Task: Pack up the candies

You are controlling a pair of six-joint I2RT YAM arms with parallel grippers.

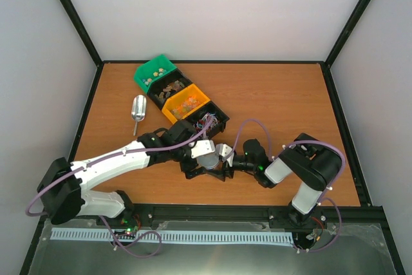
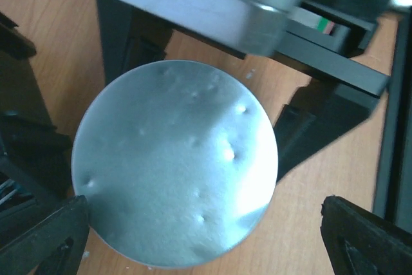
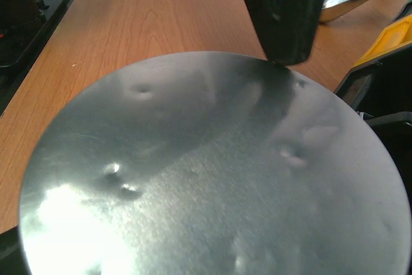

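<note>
The left gripper [image 2: 206,243] is spread wide above the round lid [image 2: 174,159]. The right gripper [image 1: 222,161] straddles that lid; whether it is clamped cannot be told. The candies [image 1: 183,102] lie in bins [image 1: 140,76] beyond the left gripper. They are judged light, loose and slippery-wrapped, so better gathered with the scoop [image 1: 138,109] than pinched.

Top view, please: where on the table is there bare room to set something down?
The biggest bare patch is the right half of the table, between the bins and the right edge. A narrow strip lies between the scoop and the left edge. It is crowded near centre, where the left arm and right arm meet at the lid, and along the bins.
</note>
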